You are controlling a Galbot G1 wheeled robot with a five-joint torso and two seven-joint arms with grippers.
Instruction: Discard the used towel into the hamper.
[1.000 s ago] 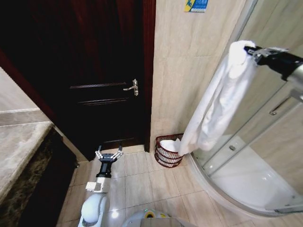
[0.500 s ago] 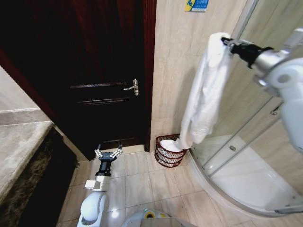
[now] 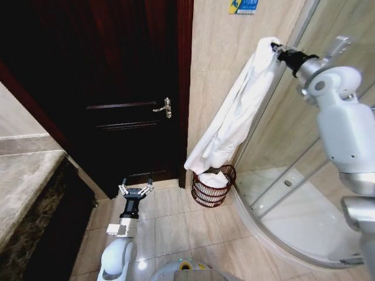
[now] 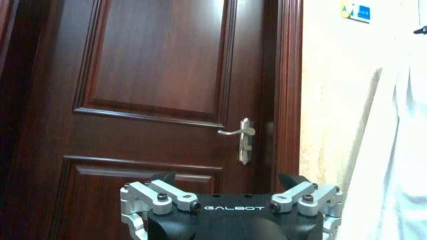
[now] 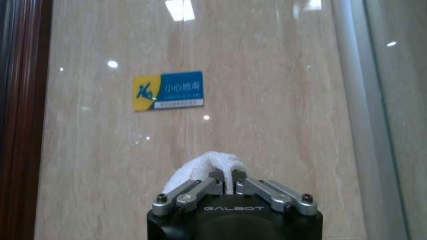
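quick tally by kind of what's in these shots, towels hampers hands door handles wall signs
towel: 1, held up by the right hand
hamper: 1
hands: 2, the left hand low by the door
door handle: 1
wall sign: 1
total: 6

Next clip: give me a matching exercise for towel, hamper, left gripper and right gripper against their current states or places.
Things:
1. towel
2. hamper
3. left gripper
4. right gripper

States or places:
A. open, low in front of the door
B. on the floor by the wall
C. raised high, shut on cloth
D. hanging, lower end above the basket

Pairs: 1-D, 2-B, 3-A, 4-C
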